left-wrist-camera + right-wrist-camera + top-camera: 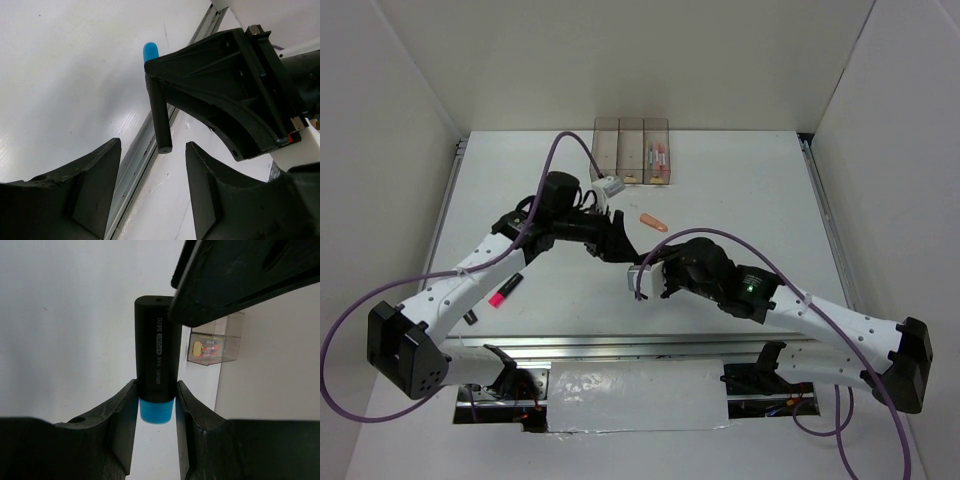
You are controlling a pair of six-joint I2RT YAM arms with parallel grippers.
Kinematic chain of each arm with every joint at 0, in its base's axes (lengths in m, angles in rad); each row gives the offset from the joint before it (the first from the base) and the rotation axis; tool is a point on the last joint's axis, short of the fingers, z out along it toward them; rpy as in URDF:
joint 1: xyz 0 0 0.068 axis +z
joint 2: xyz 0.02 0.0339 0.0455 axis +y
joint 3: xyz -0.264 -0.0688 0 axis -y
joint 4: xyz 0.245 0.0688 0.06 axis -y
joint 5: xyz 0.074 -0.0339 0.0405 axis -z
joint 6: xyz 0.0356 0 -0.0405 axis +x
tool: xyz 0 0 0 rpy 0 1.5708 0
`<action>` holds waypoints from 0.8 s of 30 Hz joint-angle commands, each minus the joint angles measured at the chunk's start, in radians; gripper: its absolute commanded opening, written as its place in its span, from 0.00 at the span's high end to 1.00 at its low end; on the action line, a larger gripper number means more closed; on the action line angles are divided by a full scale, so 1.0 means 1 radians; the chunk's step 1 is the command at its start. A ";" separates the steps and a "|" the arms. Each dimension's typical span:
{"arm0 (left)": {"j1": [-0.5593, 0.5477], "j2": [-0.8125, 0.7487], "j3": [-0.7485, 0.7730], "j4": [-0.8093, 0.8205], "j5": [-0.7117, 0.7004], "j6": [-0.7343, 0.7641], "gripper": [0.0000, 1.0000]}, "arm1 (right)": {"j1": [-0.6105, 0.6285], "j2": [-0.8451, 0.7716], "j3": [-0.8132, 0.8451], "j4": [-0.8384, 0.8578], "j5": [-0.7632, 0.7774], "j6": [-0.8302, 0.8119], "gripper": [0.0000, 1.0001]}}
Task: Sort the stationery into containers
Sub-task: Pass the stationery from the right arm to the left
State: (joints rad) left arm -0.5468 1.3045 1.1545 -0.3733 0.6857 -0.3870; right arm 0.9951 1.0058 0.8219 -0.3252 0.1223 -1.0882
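Observation:
My right gripper [156, 390] is shut on a black marker [156, 355] with a blue tip and holds it above the table. In the top view it [642, 268] meets my left gripper [618, 245] at mid-table. My left gripper [152, 150] is open. The marker's black end [161, 120] reaches in between its fingertips without touching them. The three joined containers [632, 150] stand at the back. The right one holds pink and orange pens [659, 158]. A pink highlighter [505, 290] and an orange pen [654, 222] lie on the table.
A small black item [470, 317] lies near the left arm's base. White walls enclose the table on the left, back and right. A metal rail [620, 343] runs along the near edge. Purple cables loop over both arms.

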 commanded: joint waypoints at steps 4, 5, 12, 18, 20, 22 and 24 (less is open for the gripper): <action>-0.019 0.007 0.028 -0.018 -0.023 0.043 0.36 | 0.008 0.043 0.097 -0.021 0.020 0.043 1.00; -0.021 0.009 0.030 -0.018 -0.028 0.046 0.36 | 0.008 0.045 0.100 -0.023 0.023 0.045 1.00; -0.021 0.024 0.042 -0.033 -0.054 0.054 0.45 | 0.014 0.036 0.080 -0.008 0.023 0.034 1.00; -0.015 0.029 0.039 0.005 0.018 0.033 0.60 | 0.023 0.033 0.068 0.006 0.031 0.030 1.00; -0.010 0.022 0.037 0.017 0.031 0.027 0.61 | 0.023 0.036 0.066 0.011 0.033 0.028 1.00; -0.012 0.021 0.036 0.025 0.041 0.019 0.64 | 0.023 0.036 0.066 0.014 0.031 0.030 1.00; -0.008 0.021 0.033 0.037 0.063 0.010 0.75 | 0.023 0.039 0.066 0.020 0.039 0.033 1.00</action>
State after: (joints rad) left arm -0.5629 1.3262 1.1580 -0.3889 0.6910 -0.3717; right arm 1.0058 1.0492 0.8700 -0.3428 0.1505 -1.0637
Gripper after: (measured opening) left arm 0.284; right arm 0.387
